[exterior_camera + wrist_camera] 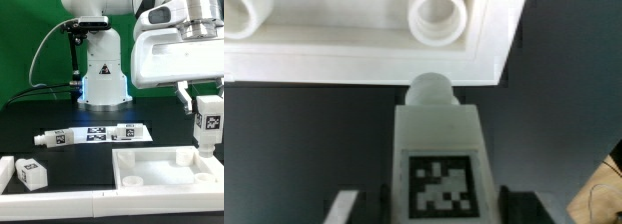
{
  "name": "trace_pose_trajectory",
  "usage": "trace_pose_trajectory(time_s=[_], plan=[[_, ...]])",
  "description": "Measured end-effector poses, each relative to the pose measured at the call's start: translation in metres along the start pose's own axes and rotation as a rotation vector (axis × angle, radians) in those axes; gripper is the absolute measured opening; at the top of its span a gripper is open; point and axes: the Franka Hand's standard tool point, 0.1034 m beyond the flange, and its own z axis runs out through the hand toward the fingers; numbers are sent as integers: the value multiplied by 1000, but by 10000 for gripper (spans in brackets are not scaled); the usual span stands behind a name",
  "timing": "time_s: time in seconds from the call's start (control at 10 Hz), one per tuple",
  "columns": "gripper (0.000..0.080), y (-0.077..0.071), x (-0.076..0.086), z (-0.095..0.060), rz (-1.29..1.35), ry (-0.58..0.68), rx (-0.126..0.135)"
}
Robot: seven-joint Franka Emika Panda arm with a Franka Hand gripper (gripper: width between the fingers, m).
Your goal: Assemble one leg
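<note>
My gripper [205,103] is shut on the leg [207,125], a small white block with a black-and-white tag on its face. It hangs upright just above the right end of the white tray-like piece [160,160]. In the wrist view the leg [441,150] sits between my fingers [345,206], with its rounded peg end pointing at the tray-like piece [331,62]. That piece shows round sockets near its edge. I cannot tell whether the leg touches the piece.
A second small white tagged block [30,173] lies at the exterior view's lower left. Two more small white tagged blocks and a flat white tagged sheet lie across the middle of the black table. The robot base [103,75] stands behind them, against a green backdrop.
</note>
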Motion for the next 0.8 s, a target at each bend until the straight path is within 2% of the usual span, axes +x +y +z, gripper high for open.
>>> trace_pose_trajectory(time_s=[0.3,0.6,0.8], plan=[[284,-11,-16,17,-20,21,8],[284,-16,-21,23,-29,36,13],[284,-13,-25,28,-38,32,10]])
